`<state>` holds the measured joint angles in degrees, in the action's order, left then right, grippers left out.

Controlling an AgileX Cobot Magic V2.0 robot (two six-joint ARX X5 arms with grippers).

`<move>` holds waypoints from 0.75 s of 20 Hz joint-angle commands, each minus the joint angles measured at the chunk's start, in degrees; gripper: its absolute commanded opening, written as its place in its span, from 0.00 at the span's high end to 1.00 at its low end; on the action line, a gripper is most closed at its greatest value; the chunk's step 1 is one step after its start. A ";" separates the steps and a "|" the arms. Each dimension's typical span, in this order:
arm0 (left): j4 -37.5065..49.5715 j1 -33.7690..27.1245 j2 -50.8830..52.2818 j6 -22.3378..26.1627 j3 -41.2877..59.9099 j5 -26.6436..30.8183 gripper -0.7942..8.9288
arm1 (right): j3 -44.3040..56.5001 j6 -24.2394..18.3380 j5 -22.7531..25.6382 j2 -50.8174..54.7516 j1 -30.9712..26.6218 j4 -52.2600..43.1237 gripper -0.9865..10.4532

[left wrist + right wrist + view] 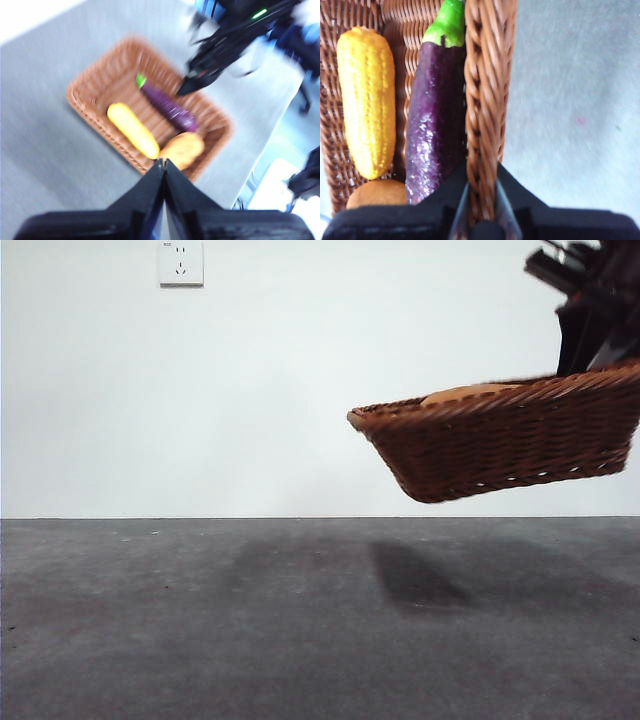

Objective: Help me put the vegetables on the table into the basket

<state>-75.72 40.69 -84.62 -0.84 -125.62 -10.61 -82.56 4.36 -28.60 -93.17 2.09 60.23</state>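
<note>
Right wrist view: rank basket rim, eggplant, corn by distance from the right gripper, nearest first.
1. Braided rim of the brown wicker basket: clamped in the right gripper.
2. Glossy purple eggplant: just inside, along the rim.
3. Ribbed yellow corn cob: beyond the eggplant, deeper inside.

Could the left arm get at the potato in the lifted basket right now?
Probably yes: the left gripper hovers above the basket, jaws shut, and the potato lies uncovered beside the corn. The right gripper clamps the far rim.
</note>
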 commanded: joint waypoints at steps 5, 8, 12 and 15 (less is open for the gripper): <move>-0.02 3.41 13.73 -0.61 5.84 -5.07 0.93 | -0.85 -1.97 -3.72 -12.50 -2.97 -4.22 0.92; -0.02 3.89 22.18 -1.46 17.57 -7.52 0.93 | -3.58 -3.67 -3.82 -18.47 -3.34 -4.68 0.92; -0.02 3.87 33.03 -4.11 34.12 -7.28 0.93 | -9.75 -6.71 -3.87 -23.41 -4.33 -2.89 0.92; 0.00 3.87 39.12 -5.90 40.83 -4.72 0.93 | -12.00 -7.63 -1.90 -24.02 -5.60 -2.32 0.92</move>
<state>-76.09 44.42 -45.74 -6.02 -84.68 -15.25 -94.45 -2.52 -29.61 -116.55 -3.38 57.76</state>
